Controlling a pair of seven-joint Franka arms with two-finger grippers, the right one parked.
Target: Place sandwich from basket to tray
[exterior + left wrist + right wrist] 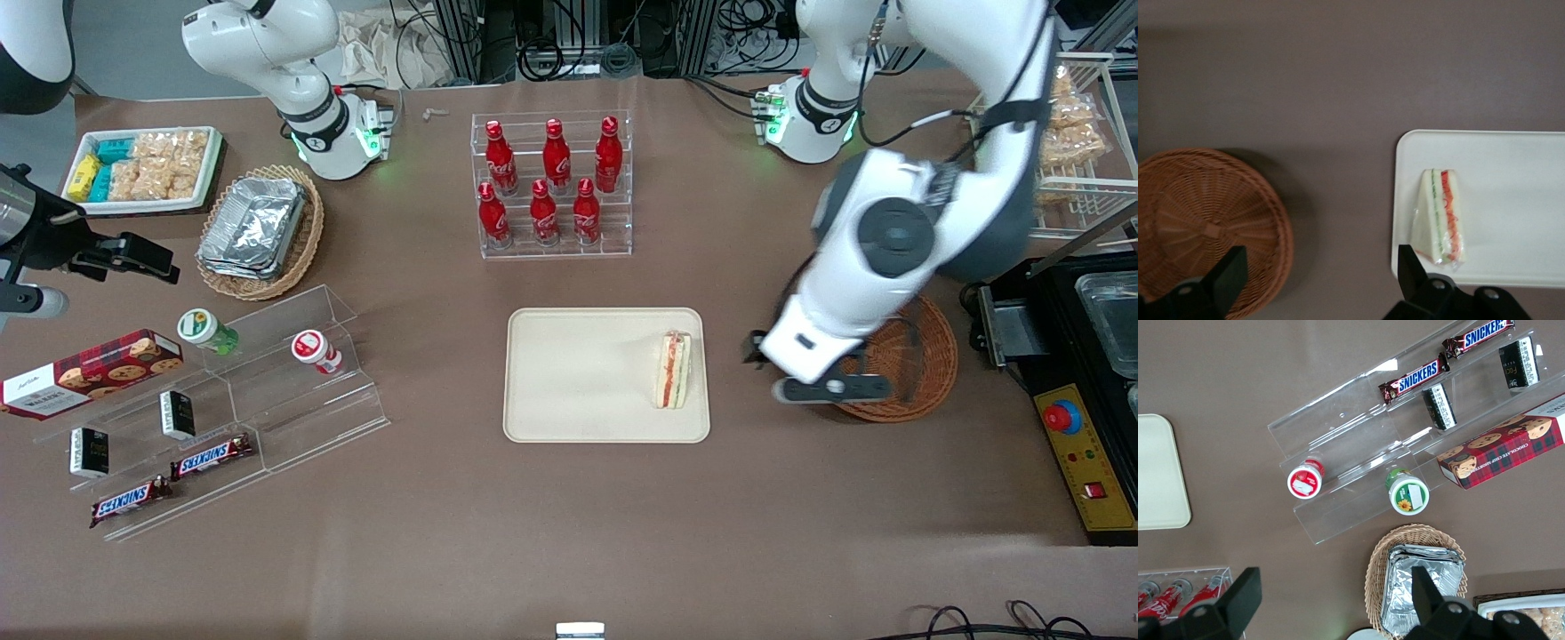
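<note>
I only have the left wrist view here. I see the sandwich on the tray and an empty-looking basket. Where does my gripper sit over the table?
Observer: The gripper hangs between the tray and the basket, over the basket's rim on the tray's side.
Operator: Are the fingers open?
Observer: Yes. In your view the fingers stand wide apart with nothing between them, and the front view agrees.
Operator: Where on the tray is the sandwich?
Observer: The sandwich lies near the tray edge closest to the basket, wholly inside the rim.
Operator: Anything else close by?
Observer: A rack of red bottles stands farther from the front camera than the tray, well apart from it.
</note>
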